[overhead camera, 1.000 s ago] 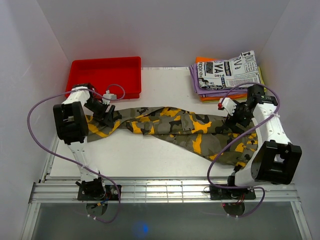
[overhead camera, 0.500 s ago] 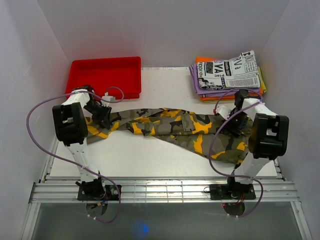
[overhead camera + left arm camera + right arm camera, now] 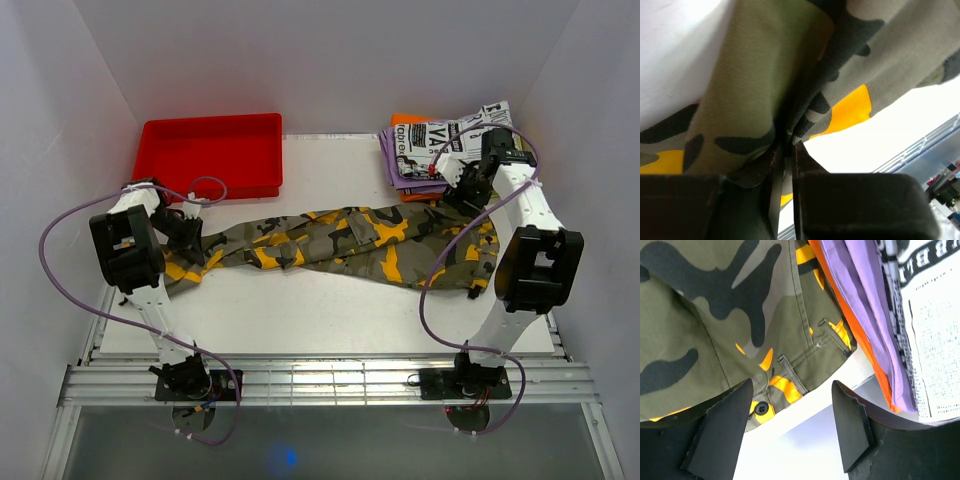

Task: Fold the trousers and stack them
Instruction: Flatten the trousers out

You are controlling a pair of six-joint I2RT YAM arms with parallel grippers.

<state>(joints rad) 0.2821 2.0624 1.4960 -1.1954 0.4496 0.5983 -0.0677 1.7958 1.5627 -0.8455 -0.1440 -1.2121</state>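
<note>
The camouflage trousers (image 3: 340, 240) lie stretched across the table from left to right. At their left end my left gripper (image 3: 192, 235) is shut on the trousers, and the left wrist view shows a fold of cloth (image 3: 790, 90) pinched between the left gripper's (image 3: 785, 152) nearly closed jaws. My right gripper (image 3: 463, 186) hovers at the far right corner of the waist. Its jaws stand open in the right wrist view, the right gripper (image 3: 792, 388) holding nothing. The waistband with a black button (image 3: 760, 408) and belt loops lies just below the trousers' (image 3: 715, 315) main cloth.
A stack of folded garments (image 3: 455, 150), newspaper print over purple and orange, sits right behind the right gripper; its edges (image 3: 860, 315) nearly touch the waist. A red tray (image 3: 210, 150) stands at the back left. White walls close in on both sides.
The left gripper has shut on the leg end and drawn it a little left. The right arm swung from the trousers' near right side to the far right corner, and the cloth now lies straighter.
</note>
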